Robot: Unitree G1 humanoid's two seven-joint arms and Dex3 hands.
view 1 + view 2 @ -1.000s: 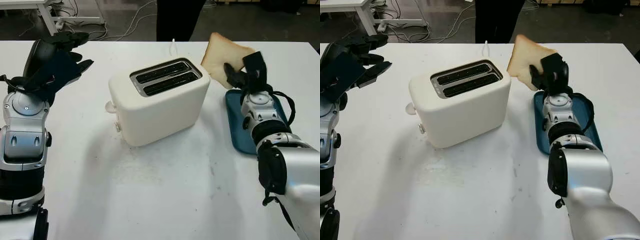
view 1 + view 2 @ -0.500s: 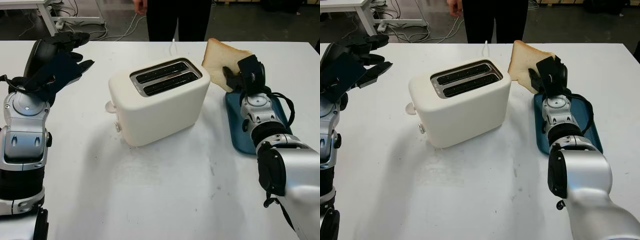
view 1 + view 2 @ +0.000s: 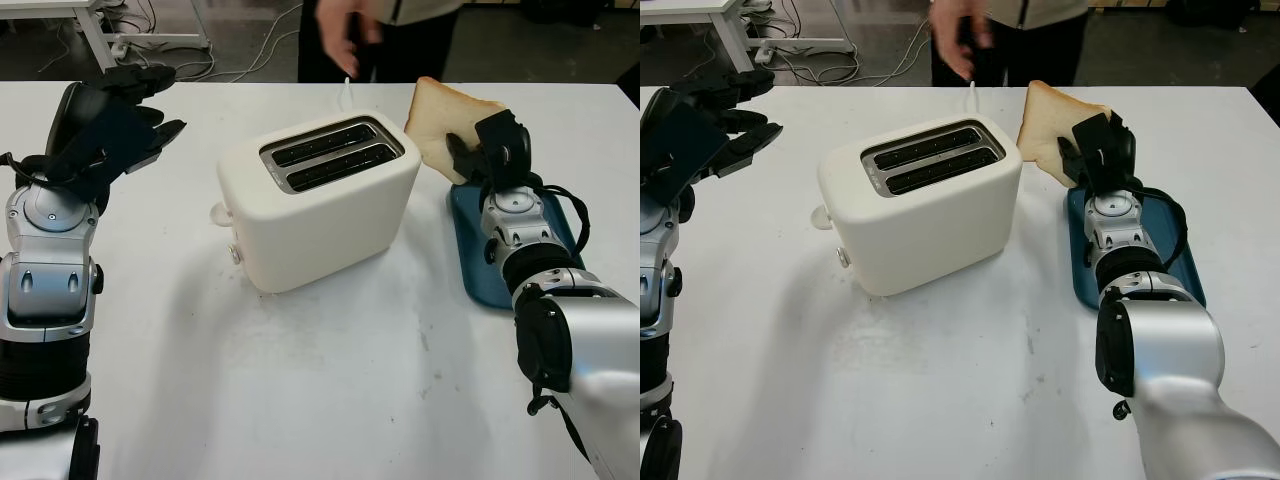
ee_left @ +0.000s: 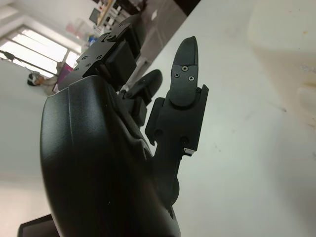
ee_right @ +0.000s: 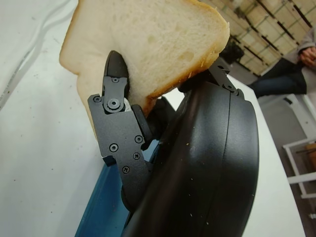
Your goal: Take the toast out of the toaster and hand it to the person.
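Your right hand (image 3: 490, 150), fingers (image 5: 114, 89) clamped on the toast (image 3: 446, 118), holds it clear of the toaster (image 3: 318, 200) above the blue tray (image 3: 478, 250); handover to the person's hand (image 3: 350, 35) remains; left hand (image 3: 105, 125) open, raised over the table (image 3: 300, 380).

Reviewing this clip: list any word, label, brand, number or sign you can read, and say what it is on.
None can be read.
Toaster: plain white shell, no brand or markings visible.
Toast, held up by the right hand: no text.
Blue tray: no text.
Left hand, open above the table's left side: black shell with screws, no lettering.
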